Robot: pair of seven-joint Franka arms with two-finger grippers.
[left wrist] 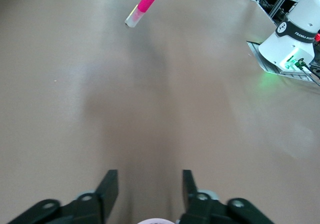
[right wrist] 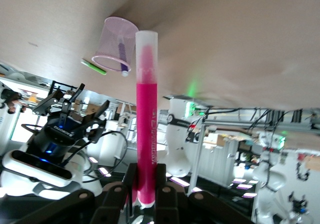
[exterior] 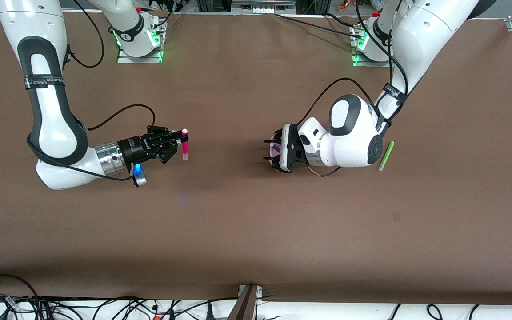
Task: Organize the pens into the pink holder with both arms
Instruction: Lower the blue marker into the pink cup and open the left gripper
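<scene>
My right gripper [exterior: 183, 141] is shut on the magenta pen [exterior: 185, 149] and holds it above the table toward the right arm's end, pale tip away from the jaws. The right wrist view shows the grip [right wrist: 145, 176] on the pen [right wrist: 146, 119]. The pen's pale tip also shows in the left wrist view [left wrist: 145, 4]. The pink holder [right wrist: 116, 43] stands on the table with the dark purple pen [right wrist: 121, 53] in it. My left gripper [exterior: 267, 150] is open and empty over the holder [exterior: 277, 151]. Its fingers [left wrist: 112, 189] stand wide apart. The green pen [exterior: 386, 156] lies on the table by the left arm. The yellow pen is out of view.
The brown table [exterior: 220, 222] is bare between the two grippers and toward the front camera. The arm bases [exterior: 140, 40] stand at the table's edge farthest from that camera, with cables around them. Cables also hang along the nearest edge [exterior: 105, 306].
</scene>
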